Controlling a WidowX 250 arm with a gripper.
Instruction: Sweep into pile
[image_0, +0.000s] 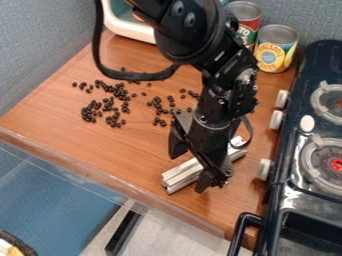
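1. Dark beans (86, 116) lie scattered in loose clusters on the wooden counter (120, 150), between the blue-gray wall (33, 45) and me.
2. My gripper (188, 174) hangs over a pale metal bar (175, 181), my jaws spread, one to each side of it.
3. The bar lies slantwise, apart from the beans.
4. Beyond my arm stand two cans (275, 56), near the stove (304, 181).

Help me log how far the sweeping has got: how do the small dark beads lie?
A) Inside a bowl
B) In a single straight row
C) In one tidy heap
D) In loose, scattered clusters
D: the small dark beads lie in separate clusters with strays around them.
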